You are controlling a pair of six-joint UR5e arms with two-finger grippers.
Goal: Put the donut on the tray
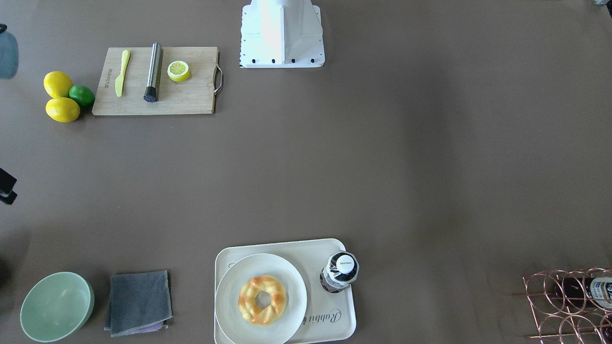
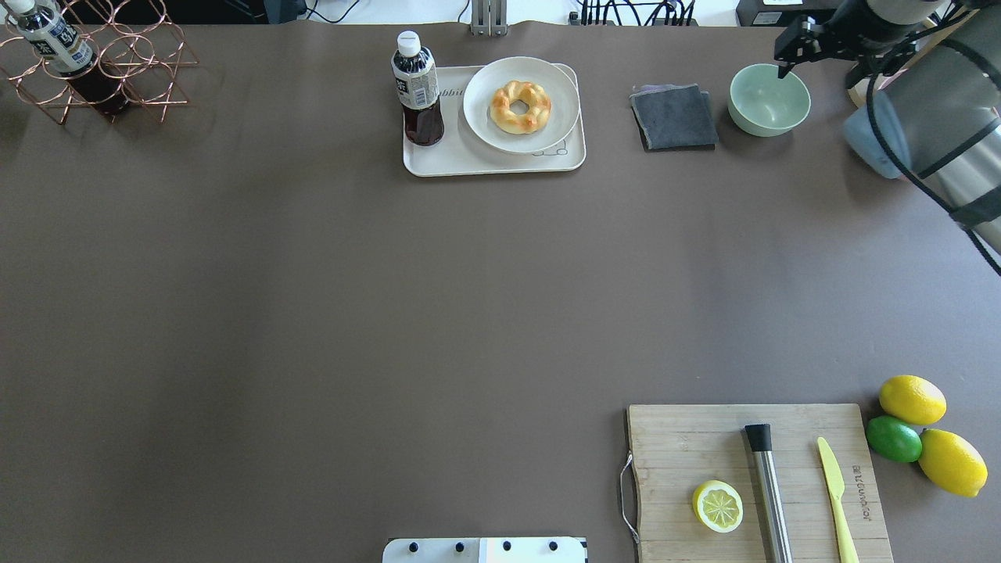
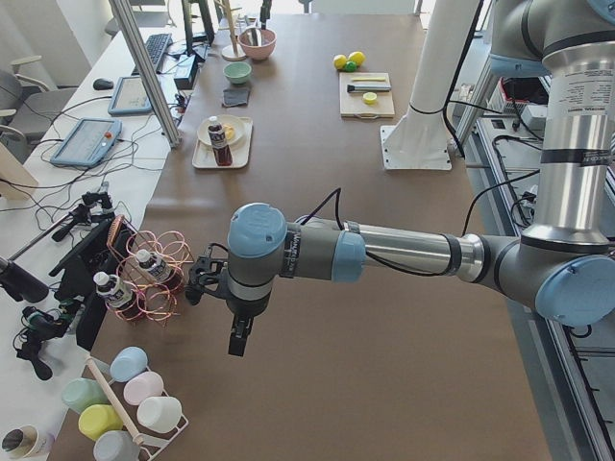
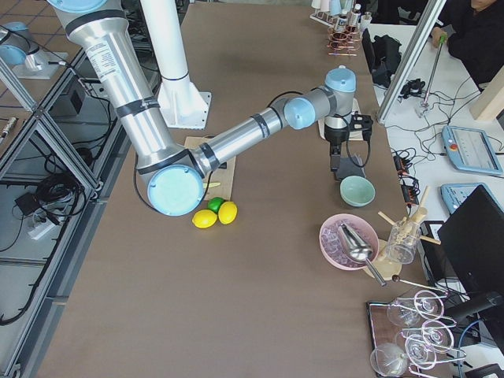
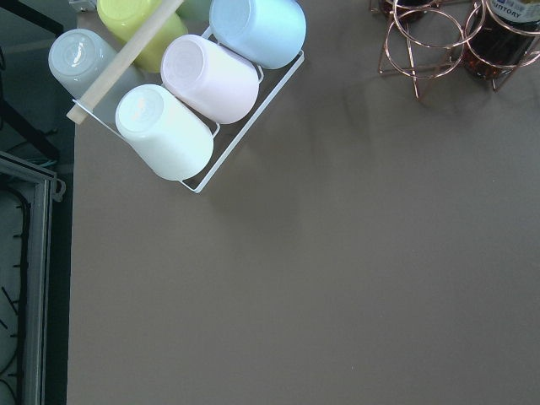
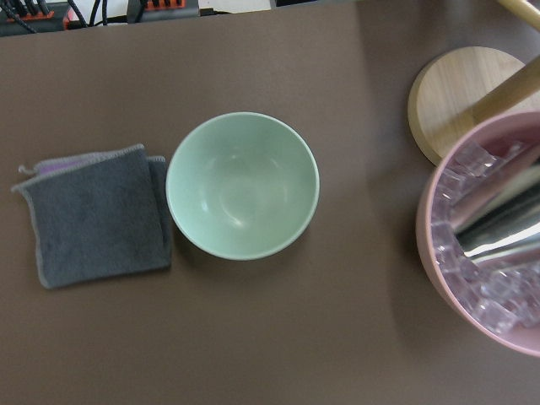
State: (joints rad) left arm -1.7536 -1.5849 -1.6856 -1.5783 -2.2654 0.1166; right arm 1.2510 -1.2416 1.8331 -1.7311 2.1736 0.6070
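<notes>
The donut is golden-yellow, twisted, with a hole. It lies on a round white plate that sits on the cream tray with the "Rabbit" script. The overhead view shows the donut on the plate, on the tray at the table's far side. My right gripper hangs above the green bowl, well right of the tray; I cannot tell whether it is open. My left gripper shows only in the exterior left view, far from the tray, and I cannot tell its state.
A dark bottle stands on the tray beside the plate. A grey cloth lies between tray and bowl. A cutting board holds a lemon slice, rod and knife. A copper rack stands far left. A pink ice bowl stands near the green bowl.
</notes>
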